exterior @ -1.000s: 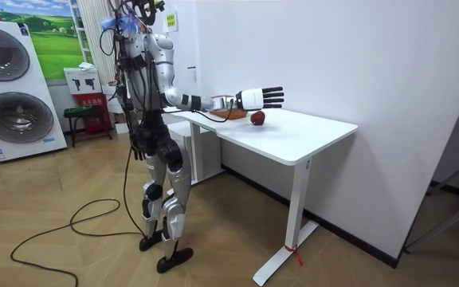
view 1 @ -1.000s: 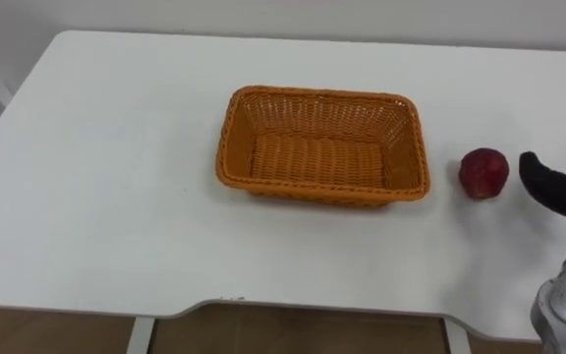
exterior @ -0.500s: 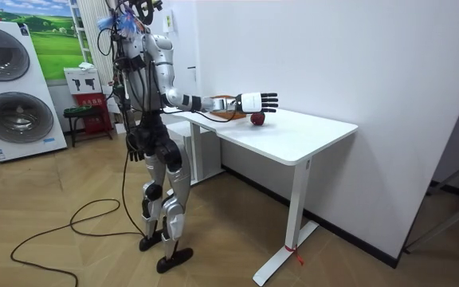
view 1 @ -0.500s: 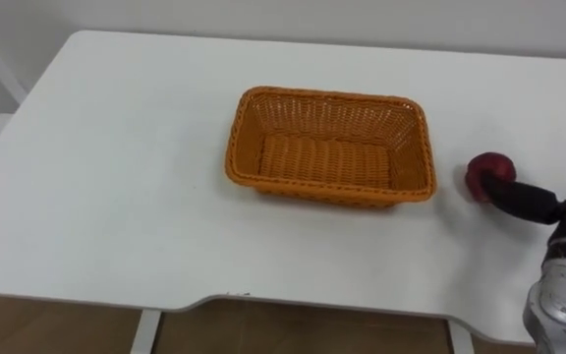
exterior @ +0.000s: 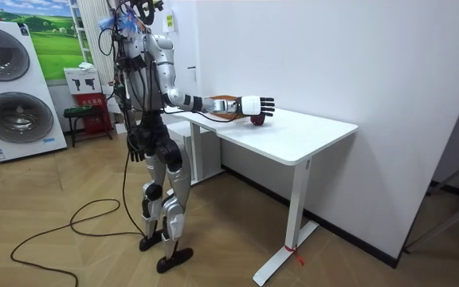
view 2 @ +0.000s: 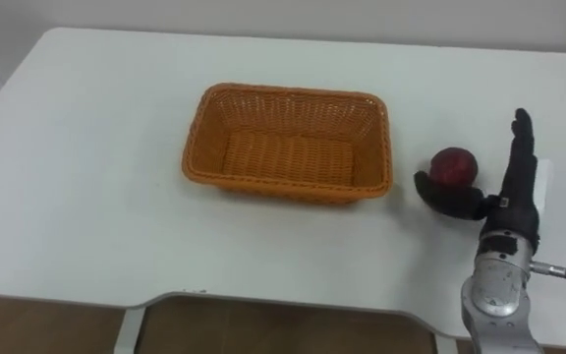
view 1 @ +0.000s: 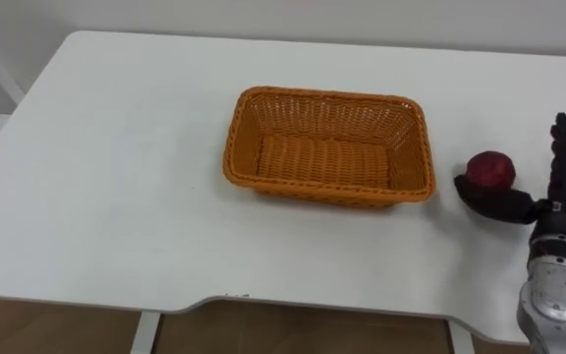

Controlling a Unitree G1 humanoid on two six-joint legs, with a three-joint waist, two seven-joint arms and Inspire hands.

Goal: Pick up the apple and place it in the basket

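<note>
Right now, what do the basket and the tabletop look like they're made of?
Basket: woven wicker or rattan-like strands, possibly plastic imitation. It is orange and matte, with an open weave and a braided rim.
Tabletop: smooth white board, probably laminate or painted. The surface is even, with a soft sheen and rounded corners.

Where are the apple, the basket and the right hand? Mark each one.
apple (view 1: 489, 169): left eye view, its red upper side.
basket (view 1: 231, 147): left eye view, its left rim.
right hand (view 1: 558, 202): left eye view, its palm below the straight fingers.
</note>
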